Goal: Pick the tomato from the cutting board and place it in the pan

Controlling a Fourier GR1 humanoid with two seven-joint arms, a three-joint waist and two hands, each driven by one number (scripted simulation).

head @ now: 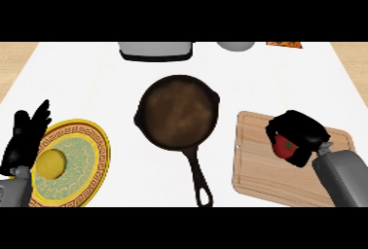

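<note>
A red tomato sits over the wooden cutting board at the right, mostly hidden by my right hand, whose fingers and thumb curl round it. Whether the tomato is lifted off the board I cannot tell. The dark cast-iron pan lies in the middle of the white counter, its handle pointing toward me; nothing is inside it. My left hand rests open at the far left, fingers up, beside the plate.
A yellow patterned plate with a yellow round fruit on it lies at the left. A grey appliance, a pale round object and an orange packet stand along the far edge.
</note>
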